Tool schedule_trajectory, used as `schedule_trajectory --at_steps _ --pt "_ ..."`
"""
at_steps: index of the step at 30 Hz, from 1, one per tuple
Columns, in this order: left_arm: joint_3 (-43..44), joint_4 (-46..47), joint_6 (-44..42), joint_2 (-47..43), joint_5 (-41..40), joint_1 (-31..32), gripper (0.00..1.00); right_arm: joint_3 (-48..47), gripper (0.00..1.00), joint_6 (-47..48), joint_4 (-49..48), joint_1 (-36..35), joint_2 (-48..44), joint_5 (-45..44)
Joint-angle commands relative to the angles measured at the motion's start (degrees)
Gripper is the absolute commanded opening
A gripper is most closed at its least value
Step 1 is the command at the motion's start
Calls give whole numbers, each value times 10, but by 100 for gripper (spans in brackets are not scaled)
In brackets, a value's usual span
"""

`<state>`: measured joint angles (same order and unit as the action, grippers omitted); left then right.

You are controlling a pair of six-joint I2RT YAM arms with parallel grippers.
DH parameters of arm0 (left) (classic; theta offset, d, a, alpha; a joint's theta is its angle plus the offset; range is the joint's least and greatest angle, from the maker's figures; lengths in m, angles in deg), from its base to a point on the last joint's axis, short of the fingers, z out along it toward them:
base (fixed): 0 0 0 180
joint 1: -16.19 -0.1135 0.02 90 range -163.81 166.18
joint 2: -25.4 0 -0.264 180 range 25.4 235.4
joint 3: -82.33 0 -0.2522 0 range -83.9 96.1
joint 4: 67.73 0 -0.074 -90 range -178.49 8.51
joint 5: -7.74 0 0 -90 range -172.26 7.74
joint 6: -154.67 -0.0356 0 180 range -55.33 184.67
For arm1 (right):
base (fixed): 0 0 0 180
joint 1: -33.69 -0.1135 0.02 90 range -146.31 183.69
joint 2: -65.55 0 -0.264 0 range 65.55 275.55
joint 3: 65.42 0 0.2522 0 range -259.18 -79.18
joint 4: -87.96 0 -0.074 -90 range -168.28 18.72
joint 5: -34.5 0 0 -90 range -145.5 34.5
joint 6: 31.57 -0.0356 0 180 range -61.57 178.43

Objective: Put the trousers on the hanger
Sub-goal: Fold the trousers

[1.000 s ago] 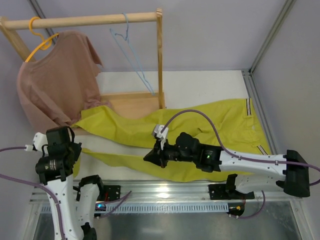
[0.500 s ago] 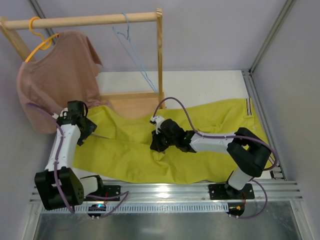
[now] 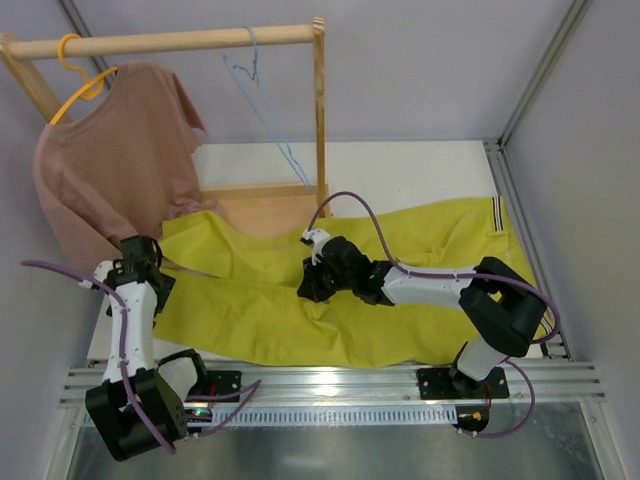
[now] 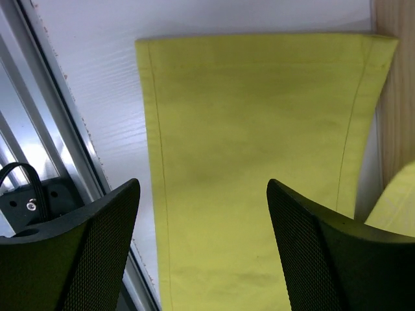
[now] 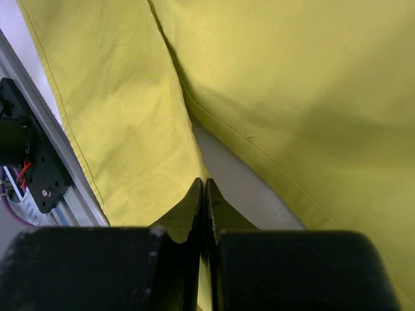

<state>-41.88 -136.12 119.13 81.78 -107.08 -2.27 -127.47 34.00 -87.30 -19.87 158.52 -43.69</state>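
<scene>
**Top external view.** The trousers lie flat on the white worktop. The waistband is to the right and both legs run to the left. The far leg's end rests on the wooden rack base. The hanger hangs from the wooden rail, well apart from the trousers. The left hand is at the leg ends. The right hand is partway along the near leg.

**Left wrist view.** The left hand has its fingers apart with nothing gripped. It hovers above one leg's hemmed end.

**Right wrist view.** The right hand has its fingers pressed together. The tips sit at the edge of the near leg, beside a narrow strip of bare worktop. The leg's edge is pinched between the fingers.
</scene>
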Motion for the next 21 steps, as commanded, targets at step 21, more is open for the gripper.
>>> schedule_trajectory --at_steps 21 --pt "-61 80 57 194 -9 -133 68 -36 4 -12 -18 -1 -60 1"
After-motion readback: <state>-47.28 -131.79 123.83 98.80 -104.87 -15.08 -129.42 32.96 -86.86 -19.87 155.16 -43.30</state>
